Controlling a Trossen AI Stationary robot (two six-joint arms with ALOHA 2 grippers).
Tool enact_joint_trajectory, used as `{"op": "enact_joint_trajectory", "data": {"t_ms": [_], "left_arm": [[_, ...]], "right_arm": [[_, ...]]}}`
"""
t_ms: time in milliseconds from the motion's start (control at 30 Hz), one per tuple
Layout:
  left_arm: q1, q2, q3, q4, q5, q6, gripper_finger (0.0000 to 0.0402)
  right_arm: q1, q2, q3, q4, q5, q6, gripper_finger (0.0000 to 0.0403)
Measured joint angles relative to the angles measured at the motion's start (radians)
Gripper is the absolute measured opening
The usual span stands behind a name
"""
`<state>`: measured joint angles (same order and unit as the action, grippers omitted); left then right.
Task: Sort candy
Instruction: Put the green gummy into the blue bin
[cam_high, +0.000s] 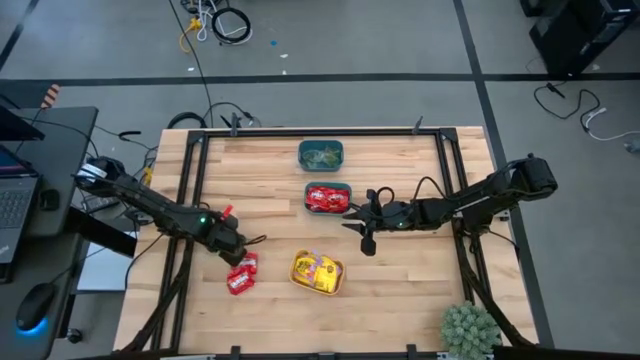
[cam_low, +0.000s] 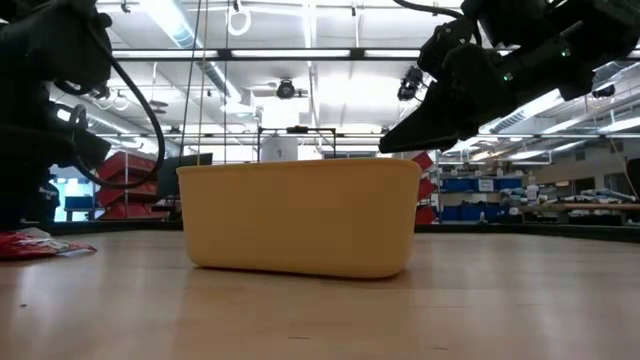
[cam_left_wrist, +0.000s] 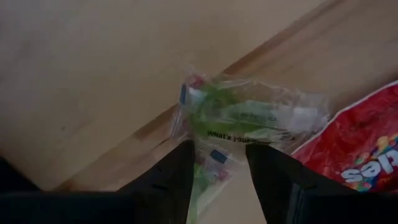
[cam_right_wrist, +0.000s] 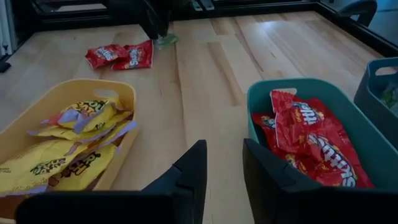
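Note:
Two pale green candies (cam_left_wrist: 249, 115) in clear wrappers lie flat on the wooden table beside two red candy packets (cam_high: 241, 273). My left gripper (cam_left_wrist: 217, 168) points down over them, open, one finger on either side of the second one's end. My right gripper (cam_right_wrist: 222, 158) hovers open and holds nothing, between the yellow bin (cam_high: 300, 283) of yellow candy and the teal bin (cam_high: 347, 186) of red candy. A second teal bin (cam_high: 321, 143) at the far side holds green candy. My left gripper comes from above, pointing down, and the second green candy's end (cam_left_wrist: 208, 163) lies between its two open fingers. I cannot tell whether either finger touches its wrapper. The candies lie flat on the table.
The yellow bin (cam_low: 300, 215) stands in the low view's middle, with the red packets (cam_low: 35, 245) at its far left. A small green plant (cam_high: 470, 330) sits at the table's near right corner. Bare wood lies between the bins and the red packets.

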<state>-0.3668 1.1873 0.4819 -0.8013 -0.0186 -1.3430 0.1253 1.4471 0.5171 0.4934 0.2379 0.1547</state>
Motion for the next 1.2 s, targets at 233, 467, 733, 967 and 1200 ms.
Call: {"op": "enact_joint_trajectory", "data": {"t_ms": [233,467,733,967,1200], "left_arm": [[0.030,0.001,0.000,0.045,-0.108,0.134,0.0120],[0.054,0.005,0.025,0.082,-0.249,0.244,0.0009],[0.104,0.005,0.165,0.025,-0.303,0.423,0.0001],[0.174,0.008,0.358,0.013,-0.386,0.630,0.0001],[0.424,0.018,0.443,0.359,-0.226,0.930,0.0000]], "right_arm": [[0.000,0.000,0.000,0.000,0.000,0.000,0.0088],[0.000,0.000,0.000,0.001,0.000,0.000,0.0088],[0.000,-0.001,0.000,0.003,0.000,0.000,0.0087],[0.000,-0.001,0.000,0.007,0.000,-0.023,0.0087],[-0.001,-0.026,0.000,0.008,0.027,-0.036,0.0087]]}}
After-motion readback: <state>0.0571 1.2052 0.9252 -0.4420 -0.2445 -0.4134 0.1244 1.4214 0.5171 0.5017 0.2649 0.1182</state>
